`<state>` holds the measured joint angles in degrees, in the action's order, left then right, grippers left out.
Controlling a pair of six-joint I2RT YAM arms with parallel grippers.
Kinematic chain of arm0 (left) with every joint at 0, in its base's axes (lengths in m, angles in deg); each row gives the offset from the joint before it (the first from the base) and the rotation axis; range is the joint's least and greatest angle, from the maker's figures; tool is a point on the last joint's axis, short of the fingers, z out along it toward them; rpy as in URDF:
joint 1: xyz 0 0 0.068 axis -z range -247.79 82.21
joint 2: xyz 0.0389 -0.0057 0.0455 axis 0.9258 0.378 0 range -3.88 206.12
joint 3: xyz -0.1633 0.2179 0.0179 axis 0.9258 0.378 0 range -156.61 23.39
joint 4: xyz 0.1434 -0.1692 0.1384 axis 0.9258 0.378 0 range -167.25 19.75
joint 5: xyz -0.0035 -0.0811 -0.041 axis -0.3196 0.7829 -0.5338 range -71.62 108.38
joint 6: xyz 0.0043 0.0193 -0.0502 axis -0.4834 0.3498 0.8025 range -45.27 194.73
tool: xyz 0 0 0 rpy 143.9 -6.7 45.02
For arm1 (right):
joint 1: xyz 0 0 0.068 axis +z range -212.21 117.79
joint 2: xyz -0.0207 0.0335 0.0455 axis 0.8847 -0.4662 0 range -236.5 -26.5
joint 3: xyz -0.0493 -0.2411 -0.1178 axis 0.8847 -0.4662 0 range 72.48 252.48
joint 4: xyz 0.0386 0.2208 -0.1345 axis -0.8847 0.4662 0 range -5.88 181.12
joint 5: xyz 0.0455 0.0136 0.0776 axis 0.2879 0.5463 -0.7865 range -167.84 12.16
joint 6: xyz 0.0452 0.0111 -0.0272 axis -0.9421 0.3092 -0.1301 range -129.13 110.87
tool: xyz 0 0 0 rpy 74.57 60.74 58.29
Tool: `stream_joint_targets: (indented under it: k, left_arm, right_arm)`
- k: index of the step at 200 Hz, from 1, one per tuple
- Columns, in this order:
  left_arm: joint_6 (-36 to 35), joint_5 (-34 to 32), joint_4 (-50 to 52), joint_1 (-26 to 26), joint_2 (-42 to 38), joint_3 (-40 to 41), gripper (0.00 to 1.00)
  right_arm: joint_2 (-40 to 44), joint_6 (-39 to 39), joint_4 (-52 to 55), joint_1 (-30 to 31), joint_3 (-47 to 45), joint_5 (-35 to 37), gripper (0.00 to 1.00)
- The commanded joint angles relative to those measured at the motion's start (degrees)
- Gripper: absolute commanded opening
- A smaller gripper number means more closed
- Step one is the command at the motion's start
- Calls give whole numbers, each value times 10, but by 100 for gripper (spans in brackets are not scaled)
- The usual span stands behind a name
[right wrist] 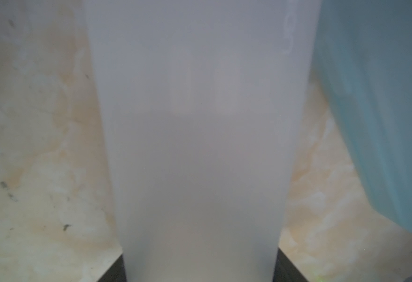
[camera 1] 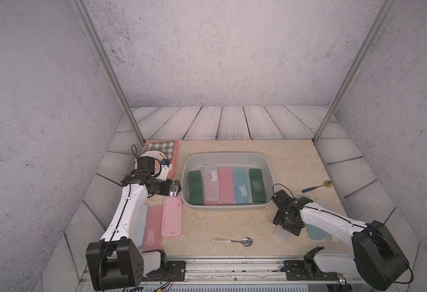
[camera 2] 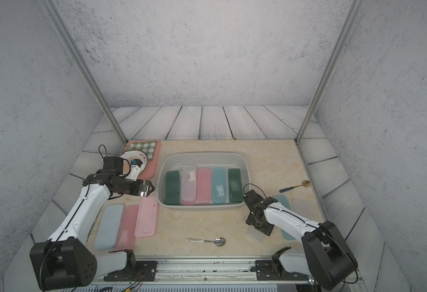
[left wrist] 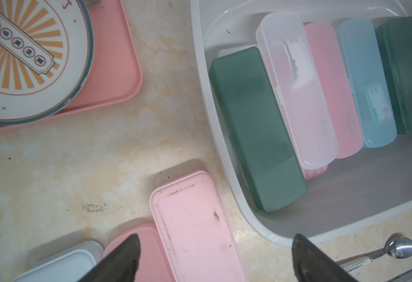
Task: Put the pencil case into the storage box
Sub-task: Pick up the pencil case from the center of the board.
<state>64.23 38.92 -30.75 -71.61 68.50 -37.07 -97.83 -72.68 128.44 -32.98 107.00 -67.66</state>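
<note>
Right wrist view: mostly white case (right wrist: pixel 200 146), blurry up close, with the right gripper (right wrist: pixel 200 271) clamped on it, dark fingers (right wrist: pixel 288 271) flush against both long sides, no gap showing. Blue case (right wrist: pixel 383 122) just beside it.

Over in both top views, same white case (camera 1: pixel 282 233) lying flat on the table (camera 1: pixel 220 222) at lower right of the frame, outside the box (camera 1: pixel 229 206), near its right corner but not touching. Sitting mid-frame, that box, with 5 cases side by side inside: green, clear, pink, blue, green.

Left gripper (left wrist: pixel 214 258) wide open and gripping nothing, hovering just left of the box above a pink case (left wrist: pixel 195 227). 2 more cases lined up next to that 1 at lower left. Spoon (camera 1: pixel 235 241) near the bottom edge, between the arms.
</note>
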Motion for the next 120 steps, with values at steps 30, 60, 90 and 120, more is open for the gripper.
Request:
stream_joint_targets:
  k: [30,60,90,120]
  left_arm:
    - [-4,1,1,-8,-3,6,97]
    - [-3,1,-1,-8,0,7,97]
    - [-2,2,-1,-8,2,6,97]
    - [-1,-5,-3,-8,0,5,97]
  right_arm:
    - [149,-18,144,1,68,117,60]
    - [174,52,149,1,154,122,60]
    - [88,127,113,9,261,54,59]
    - [-50,142,41,74,348,34,59]
